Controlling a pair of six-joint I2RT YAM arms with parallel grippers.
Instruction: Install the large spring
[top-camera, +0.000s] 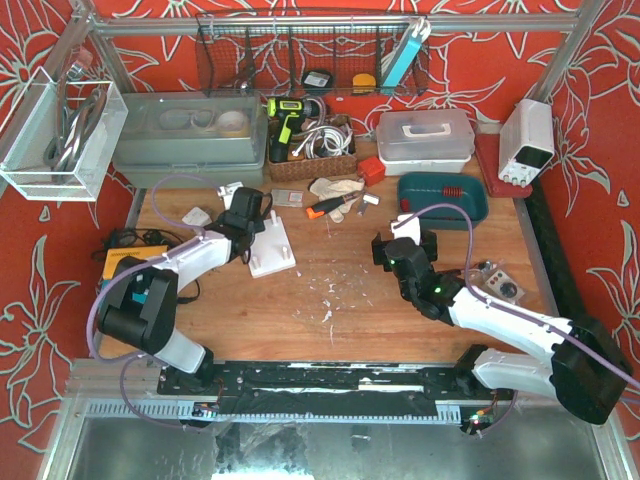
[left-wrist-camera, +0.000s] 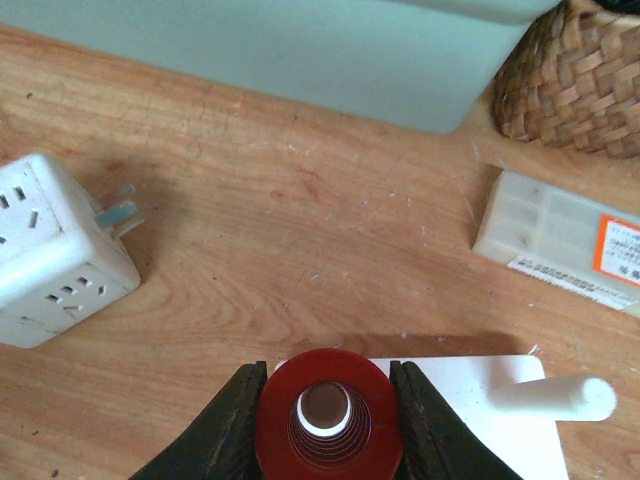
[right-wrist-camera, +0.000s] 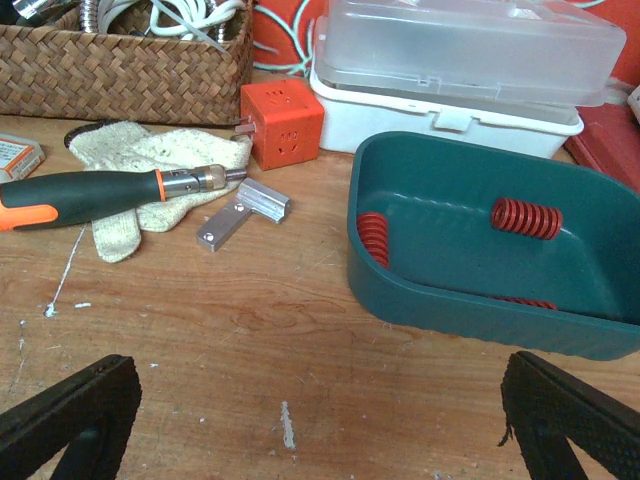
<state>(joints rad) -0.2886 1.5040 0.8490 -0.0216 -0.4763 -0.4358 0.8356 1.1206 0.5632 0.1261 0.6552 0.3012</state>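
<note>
My left gripper (top-camera: 252, 218) is shut on the large red spring (left-wrist-camera: 328, 420). In the left wrist view the spring is seen end-on between my black fingers (left-wrist-camera: 225, 430), over the far left corner of the white fixture plate (left-wrist-camera: 470, 425). A white peg end shows through its bore. A second white peg (left-wrist-camera: 555, 397) lies to the right on the plate. The fixture (top-camera: 273, 250) sits left of centre on the table. My right gripper (right-wrist-camera: 320, 430) is open and empty, short of the teal tray (right-wrist-camera: 480, 310), which holds other red springs (right-wrist-camera: 526, 218).
A white power cube (left-wrist-camera: 55, 250), a grey bin (left-wrist-camera: 330, 50), a wicker basket (left-wrist-camera: 575, 80) and a small plastic case (left-wrist-camera: 560, 240) lie beyond the fixture. A screwdriver (right-wrist-camera: 100, 187) on a glove, an orange cube (right-wrist-camera: 282, 122), a metal bracket (right-wrist-camera: 240, 212) and a white lidded box (right-wrist-camera: 460, 60) lie near the tray.
</note>
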